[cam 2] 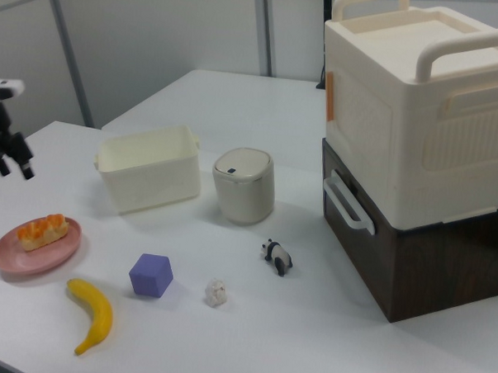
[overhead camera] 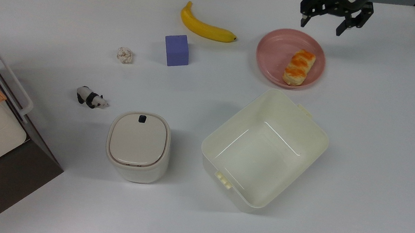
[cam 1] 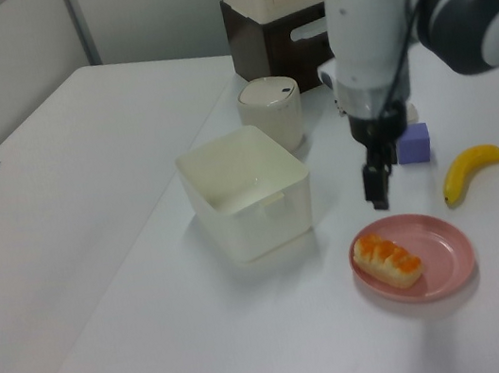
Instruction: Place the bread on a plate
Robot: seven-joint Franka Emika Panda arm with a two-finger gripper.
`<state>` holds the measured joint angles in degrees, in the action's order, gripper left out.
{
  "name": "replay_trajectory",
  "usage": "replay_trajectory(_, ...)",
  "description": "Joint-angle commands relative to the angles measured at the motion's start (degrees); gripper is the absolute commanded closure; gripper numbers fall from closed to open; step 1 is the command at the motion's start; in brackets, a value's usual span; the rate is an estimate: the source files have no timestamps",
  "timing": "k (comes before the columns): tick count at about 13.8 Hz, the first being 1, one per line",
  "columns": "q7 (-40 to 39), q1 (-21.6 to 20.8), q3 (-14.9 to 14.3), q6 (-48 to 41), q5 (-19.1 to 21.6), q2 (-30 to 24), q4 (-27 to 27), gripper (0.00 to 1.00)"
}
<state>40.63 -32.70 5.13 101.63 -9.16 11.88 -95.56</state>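
The bread (overhead camera: 299, 67), a small loaf with an orange-brown top, lies flat inside the pink plate (overhead camera: 275, 54), near the rim on the top view's right. In the left view, the bread (cam 1: 388, 259) rests on the plate (cam 1: 445, 255) toward the left view's left. The right view shows the bread (cam 2: 42, 230) on the plate (cam 2: 18, 257) too. My gripper (overhead camera: 320, 27) hangs open above the plate's far edge, clear of the loaf and holding nothing. The gripper (cam 1: 377, 192) is well above the plate in the left view, and the gripper (cam 2: 12, 172) shows spread fingers in the right view.
A banana (overhead camera: 205, 28), purple cube (overhead camera: 176, 50), paper ball (overhead camera: 125, 55) and toy panda (overhead camera: 91, 98) lie to the top view's left of the plate. A cream tub (overhead camera: 264, 150) sits just in front of the plate, a lidded bin (overhead camera: 138, 145) beside it. Stacked storage boxes (cam 2: 416, 144) stand at the table's end.
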Motion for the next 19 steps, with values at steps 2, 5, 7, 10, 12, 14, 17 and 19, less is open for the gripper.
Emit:
replay_trajectory(2,-8.3,9.0,-0.8,-1.1,0.4,-1.4,1.5,0.0)
replay_trajectory(5,-12.8,14.8,-0.9,-1.2,0.3,-1.3,3.6,0.0)
replay_trajectory(7,-15.8,18.2,-0.9,-1.3,0.3,-1.3,5.1,0.0)
replay_trajectory(10,-20.6,21.7,-1.0,-4.0,0.7,-1.2,8.6,0.0)
replay_trajectory(12,-23.2,23.4,-1.1,-6.0,0.9,-1.2,10.1,0.0)
replay_trajectory(14,-23.9,24.6,-1.1,-6.2,0.8,-1.0,10.4,0.0)
replay_trajectory(17,-25.6,26.5,-1.1,-6.4,1.1,-0.9,10.6,0.0)
replay_trajectory(19,-25.7,27.9,-1.2,-6.3,2.6,-0.8,10.7,0.0)
